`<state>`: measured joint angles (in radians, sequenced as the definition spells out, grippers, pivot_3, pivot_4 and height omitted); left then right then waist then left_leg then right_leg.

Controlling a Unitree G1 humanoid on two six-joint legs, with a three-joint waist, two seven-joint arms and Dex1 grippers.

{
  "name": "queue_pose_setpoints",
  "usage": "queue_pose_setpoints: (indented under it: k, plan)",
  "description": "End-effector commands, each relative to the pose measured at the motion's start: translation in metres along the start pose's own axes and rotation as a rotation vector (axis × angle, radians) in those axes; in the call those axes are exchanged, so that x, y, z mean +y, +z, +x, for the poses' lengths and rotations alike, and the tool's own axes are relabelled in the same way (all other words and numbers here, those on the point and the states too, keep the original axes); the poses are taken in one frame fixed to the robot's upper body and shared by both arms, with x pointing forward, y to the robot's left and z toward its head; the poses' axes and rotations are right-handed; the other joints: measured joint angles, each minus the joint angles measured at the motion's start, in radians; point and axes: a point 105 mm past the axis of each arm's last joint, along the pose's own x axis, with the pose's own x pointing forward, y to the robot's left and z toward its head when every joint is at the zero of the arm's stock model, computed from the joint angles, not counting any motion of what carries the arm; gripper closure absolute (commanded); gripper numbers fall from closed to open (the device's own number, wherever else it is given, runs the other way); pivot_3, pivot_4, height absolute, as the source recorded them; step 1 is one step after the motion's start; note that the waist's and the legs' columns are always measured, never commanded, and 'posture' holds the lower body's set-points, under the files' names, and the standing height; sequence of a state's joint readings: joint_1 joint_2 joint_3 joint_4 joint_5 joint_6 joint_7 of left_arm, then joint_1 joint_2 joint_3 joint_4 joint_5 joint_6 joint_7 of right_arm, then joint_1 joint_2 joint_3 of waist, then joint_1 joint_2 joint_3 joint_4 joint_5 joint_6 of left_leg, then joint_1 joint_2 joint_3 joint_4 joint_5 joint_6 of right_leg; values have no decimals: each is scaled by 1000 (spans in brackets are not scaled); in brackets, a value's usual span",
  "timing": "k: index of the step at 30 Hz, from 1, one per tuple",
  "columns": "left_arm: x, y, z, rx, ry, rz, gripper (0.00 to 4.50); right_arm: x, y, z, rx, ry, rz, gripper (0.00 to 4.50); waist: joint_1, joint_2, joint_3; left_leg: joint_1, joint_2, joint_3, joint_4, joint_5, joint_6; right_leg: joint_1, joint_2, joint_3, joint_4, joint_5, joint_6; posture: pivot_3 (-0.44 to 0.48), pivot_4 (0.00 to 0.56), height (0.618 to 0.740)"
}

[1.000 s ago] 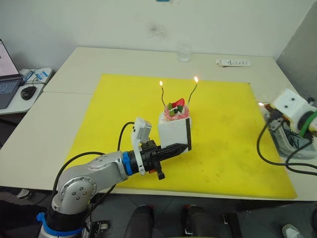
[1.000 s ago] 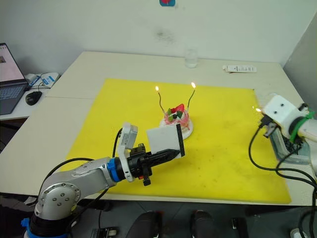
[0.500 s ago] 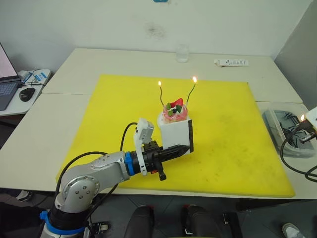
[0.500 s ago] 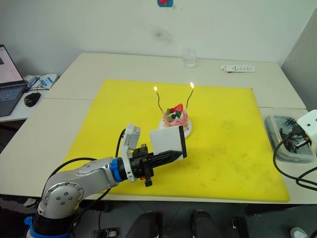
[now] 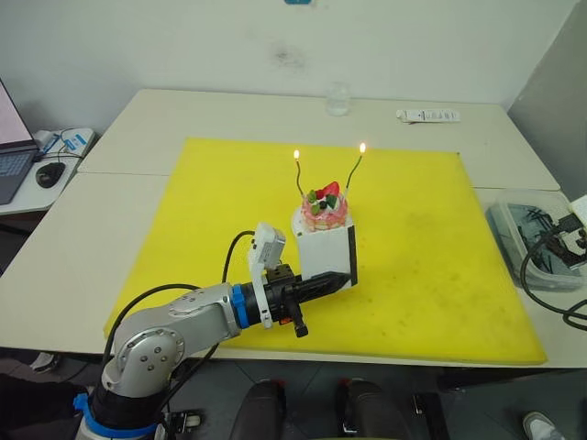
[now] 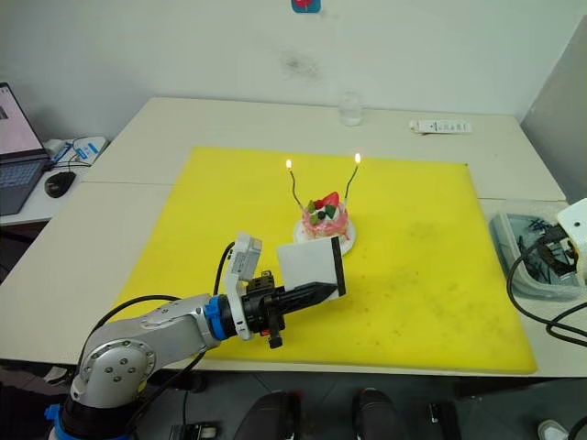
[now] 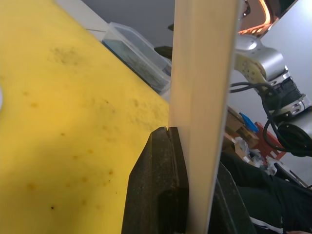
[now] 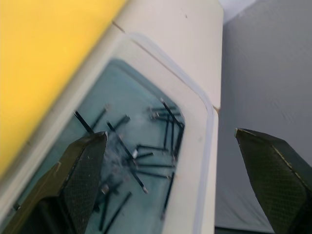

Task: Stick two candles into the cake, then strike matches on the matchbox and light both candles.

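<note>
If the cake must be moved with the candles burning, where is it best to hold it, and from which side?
Probably by the white plate's rim, low and from the side, on its robot-right edge. Both candles stand lit above the cake, so coming from above meets flame, and the matchbox, held in the left gripper, blocks the near side.

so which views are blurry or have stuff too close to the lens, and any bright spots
Left wrist view: the matchbox sits against the lens, a soft pale band clamped in the left gripper. Right wrist view: the right gripper fingers are blurred at the edges, while the tray of spent matches stays readable. Eye views: even light, with small bright flames on both candles.
</note>
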<state>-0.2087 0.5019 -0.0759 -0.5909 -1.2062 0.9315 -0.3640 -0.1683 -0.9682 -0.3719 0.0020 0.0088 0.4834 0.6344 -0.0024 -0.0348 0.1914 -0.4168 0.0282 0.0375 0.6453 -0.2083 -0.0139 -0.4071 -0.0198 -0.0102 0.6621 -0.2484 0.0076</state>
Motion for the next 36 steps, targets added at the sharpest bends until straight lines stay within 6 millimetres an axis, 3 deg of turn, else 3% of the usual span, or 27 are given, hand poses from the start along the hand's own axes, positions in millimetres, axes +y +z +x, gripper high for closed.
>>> queue_pose_setpoints:
  k: [1, 7, 14, 20, 27, 32, 36]
  plan:
    - [-4, -2, 2, 1, -25, -62, 4500, 21, 45, -7, -183, 160, -58, 28, 0, 0, 0, 0, 0, 0, 0, 0, 0, 0, 0, 0, 0, 0, 0, 0, 150, 740]
    - [0, -6, 3, 43, -51, -279, 4500, 103, 97, -35, -413, 663, -58, 28, 1, 0, 0, 0, 2, -2, 0, 0, 0, 0, 0, -1, 0, 0, 0, 0, 150, 740]
    - [17, -2, 18, 107, 11, -476, 4500, 162, 110, -64, -467, 999, -128, 28, 5, 0, 0, 0, 0, -3, 1, 0, 0, 1, -2, -2, 0, 0, 0, 0, 150, 740]
    - [23, -15, 18, 210, 51, -595, 4500, 185, 109, -73, -500, 1073, -177, 28, 5, 0, 0, 0, 1, -2, 1, 0, 0, 1, -3, -1, -1, 1, 1, 0, 150, 740]
    - [28, -40, 23, 314, 117, -641, 4500, 190, 121, -75, -548, 1053, -165, 28, 5, 0, 0, 0, 1, -3, 1, 0, 0, 1, -2, -1, 0, 0, 0, 0, 150, 740]
    - [32, -44, 28, 323, 159, -656, 4500, 191, 121, -76, -549, 1044, -163, 28, 6, 0, 0, 0, 0, -2, 1, 0, 0, 1, -3, -1, 0, 0, 0, 0, 150, 740]
    - [34, -44, 30, 309, 175, -663, 3383, 189, 121, -73, -537, 1021, -125, 0, 6, 0, 0, 0, 1, -3, 1, 0, 0, 1, -3, -1, 0, 0, 0, 0, 150, 740]
